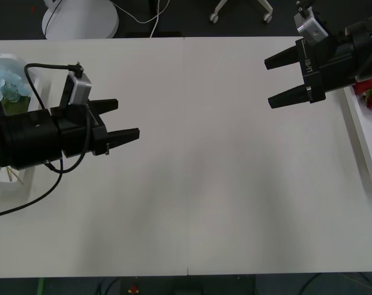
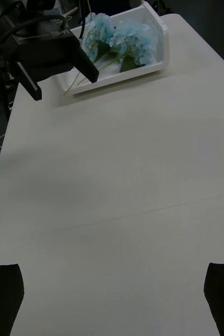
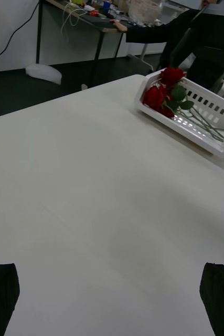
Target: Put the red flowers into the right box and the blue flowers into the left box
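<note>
- Writing: white characters on the right gripper (image 1: 283,78) body, reading "RB-Y1".
- Left gripper (image 1: 121,120): at 9 o'clock over the tabletop (image 1: 192,172), jaws spread, nothing held.
- Right gripper: at 2 o'clock, jaws spread, nothing held.
- Blue flowers (image 2: 123,38): at least two clusters, lying in the left box (image 2: 159,52) at 9 o'clock.
- Red flowers (image 3: 161,93): at least three buds, count uncertain, lying in the right box (image 3: 216,144) at 3 o'clock.
</note>
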`<state>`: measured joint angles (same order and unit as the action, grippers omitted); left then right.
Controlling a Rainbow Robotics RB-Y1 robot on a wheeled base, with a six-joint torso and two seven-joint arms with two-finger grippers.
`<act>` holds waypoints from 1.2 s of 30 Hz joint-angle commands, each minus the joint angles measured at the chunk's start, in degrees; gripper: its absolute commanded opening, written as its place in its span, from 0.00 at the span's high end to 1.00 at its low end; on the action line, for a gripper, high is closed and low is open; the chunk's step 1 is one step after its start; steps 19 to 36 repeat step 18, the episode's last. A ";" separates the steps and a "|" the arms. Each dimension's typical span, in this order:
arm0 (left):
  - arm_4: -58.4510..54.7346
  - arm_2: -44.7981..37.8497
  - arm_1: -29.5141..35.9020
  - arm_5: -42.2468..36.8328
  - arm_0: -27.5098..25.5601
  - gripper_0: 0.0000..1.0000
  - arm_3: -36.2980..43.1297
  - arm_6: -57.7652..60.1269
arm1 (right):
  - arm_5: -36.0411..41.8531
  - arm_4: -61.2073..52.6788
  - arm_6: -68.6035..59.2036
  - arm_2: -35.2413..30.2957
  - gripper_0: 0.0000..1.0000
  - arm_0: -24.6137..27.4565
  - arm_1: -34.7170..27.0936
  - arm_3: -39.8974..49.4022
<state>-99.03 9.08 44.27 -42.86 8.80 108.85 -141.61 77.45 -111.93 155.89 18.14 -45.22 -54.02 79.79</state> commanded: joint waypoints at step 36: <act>-0.11 6.48 2.23 5.33 6.58 0.00 1.81 -3.40 | 0.24 -0.13 -0.89 -1.27 0.00 -1.97 -2.31 1.15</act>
